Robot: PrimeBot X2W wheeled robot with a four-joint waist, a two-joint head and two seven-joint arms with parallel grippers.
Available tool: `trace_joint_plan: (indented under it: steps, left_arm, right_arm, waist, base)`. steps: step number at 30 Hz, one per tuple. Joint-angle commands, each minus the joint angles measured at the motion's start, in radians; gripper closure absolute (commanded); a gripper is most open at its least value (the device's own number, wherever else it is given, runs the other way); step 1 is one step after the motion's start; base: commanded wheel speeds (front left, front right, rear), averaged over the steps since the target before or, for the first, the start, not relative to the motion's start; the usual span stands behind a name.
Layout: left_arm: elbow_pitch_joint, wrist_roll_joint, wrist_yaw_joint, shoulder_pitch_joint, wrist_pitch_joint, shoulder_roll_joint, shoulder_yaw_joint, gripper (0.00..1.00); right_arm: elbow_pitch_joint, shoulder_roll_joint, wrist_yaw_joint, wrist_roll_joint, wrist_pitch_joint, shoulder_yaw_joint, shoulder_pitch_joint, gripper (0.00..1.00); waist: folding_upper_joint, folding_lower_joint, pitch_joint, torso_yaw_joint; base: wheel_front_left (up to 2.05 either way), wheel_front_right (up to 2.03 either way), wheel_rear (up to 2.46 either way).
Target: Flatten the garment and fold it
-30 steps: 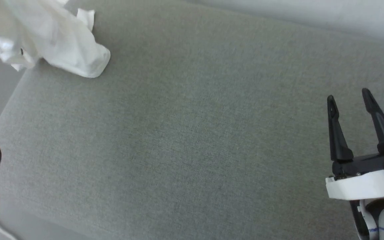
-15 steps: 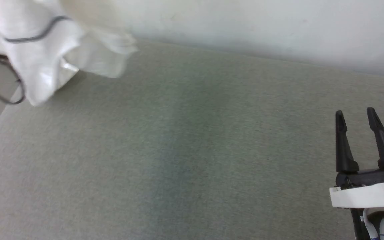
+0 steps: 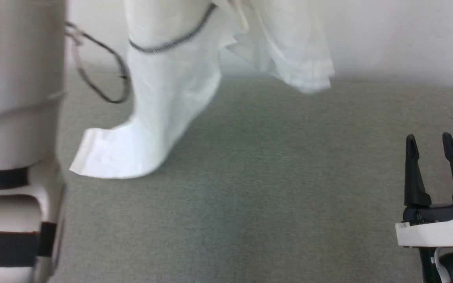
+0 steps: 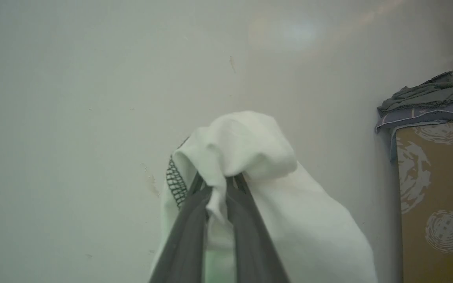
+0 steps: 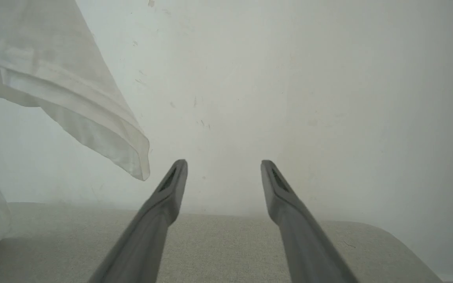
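The white garment [image 3: 171, 98] hangs from the top of the head view, a dark grey seam curving across it. Its lower end rests on the grey surface [image 3: 269, 204], and a second flap [image 3: 297, 67] dangles free to the right. In the left wrist view my left gripper [image 4: 218, 184] is shut on a bunched fold of the garment [image 4: 250, 149], with stitching visible beside the fingers. My right gripper [image 3: 429, 141] stands open at the lower right, away from the cloth. In the right wrist view its fingers [image 5: 223, 165] are spread, with a garment hem [image 5: 73, 106] hanging at upper left.
My pale left forearm [image 3: 14, 137] rises along the left edge of the head view, with a dark cable loop [image 3: 104, 82] beside it. A white wall [image 3: 387, 39] stands behind the grey surface. A cardboard box [image 4: 435, 196] topped with folded grey cloths [image 4: 427, 94] stands at the right.
The head camera has tilted up toward the wall. The garment has been carried from the upper left to hang mid-view, and my left forearm has entered. The right gripper stays open.
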Motion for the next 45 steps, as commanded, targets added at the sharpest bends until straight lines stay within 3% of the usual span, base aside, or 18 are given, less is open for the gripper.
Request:
trace_joint_plan:
  steps: [1, 6, 13, 21, 28, 34, 35, 36, 37, 41, 45]
  left_arm:
    - [-0.009, -0.010, 0.009, -0.005, -0.002, -0.025, -0.011, 1.00]
    - [-0.017, -0.020, 0.008, 0.087, -0.006, -0.080, -0.070, 1.00]
    - [-0.072, -0.056, 0.030, 0.373, -0.087, -0.143, -0.150, 1.00]
    - [-0.089, -0.022, 0.063, 0.718, -0.143, -0.136, -0.280, 1.00]
    - [0.076, 0.011, 0.127, 1.019, -0.141, -0.103, -0.398, 1.00]
    - [0.168, 0.013, 0.138, 1.058, -0.182, -0.109, -0.405, 1.00]
    - [0.177, 0.014, 0.139, 1.056, -0.193, -0.111, -0.404, 0.86]
    - [0.181, 0.014, 0.141, 1.052, -0.208, -0.114, -0.399, 0.51]
    - [0.182, 0.013, 0.143, 1.048, -0.222, -0.118, -0.393, 0.00]
    - [0.151, 0.000, 0.137, 1.036, -0.252, -0.120, -0.375, 0.00]
    - [0.036, -0.049, 0.126, 1.052, -0.250, -0.095, -0.332, 0.00]
  right_arm:
    - [0.005, 0.002, -0.001, 0.008, -0.009, -0.005, 0.009, 0.00]
    - [0.006, 0.002, -0.001, 0.014, -0.017, -0.028, 0.014, 0.00]
    - [-0.006, 0.002, -0.001, 0.016, -0.022, -0.058, 0.018, 0.00]
    - [-0.008, 0.002, -0.001, 0.014, -0.024, -0.063, 0.021, 0.00]
    - [-0.002, 0.002, -0.001, 0.020, -0.023, -0.046, 0.022, 0.00]
    - [0.011, 0.002, -0.001, 0.020, -0.024, -0.046, 0.017, 0.00]
    - [0.015, 0.002, -0.001, 0.019, -0.024, -0.048, 0.015, 0.00]
    - [0.018, 0.002, -0.001, 0.018, -0.024, -0.049, 0.013, 0.00]
    - [0.021, 0.002, -0.001, 0.018, -0.024, -0.050, 0.012, 0.00]
    - [0.030, 0.002, -0.001, 0.017, -0.025, -0.048, 0.011, 0.00]
    - [0.033, 0.002, -0.001, 0.017, -0.025, -0.047, 0.013, 0.00]
  waist:
    - [0.0000, 0.0000, -0.011, -0.044]
    - [0.0000, 0.0000, -0.014, -0.071]
    - [0.0000, 0.0000, -0.004, -0.090]
    - [0.0000, 0.0000, 0.014, -0.097]
    - [0.0000, 0.0000, 0.042, -0.099]
    - [0.0000, 0.0000, 0.047, -0.095]
    - [0.0000, 0.0000, 0.046, -0.093]
    - [0.0000, 0.0000, 0.045, -0.091]
    - [0.0000, 0.0000, 0.043, -0.090]
    - [0.0000, 0.0000, 0.027, -0.091]
    - [0.0000, 0.0000, 0.010, -0.098]
  base:
    - [0.00, 0.00, 0.00]
    - [0.00, 0.00, 0.00]
    - [0.00, 0.00, 0.00]
    - [0.00, 0.00, 0.00]
    - [0.00, 0.00, 0.00]
    - [0.00, 0.00, 0.00]
    - [0.00, 0.00, 0.00]
    - [0.00, 0.00, 0.00]
    - [0.00, 0.00, 0.00]
    - [0.00, 0.00, 0.00]
    - [0.00, 0.00, 0.00]
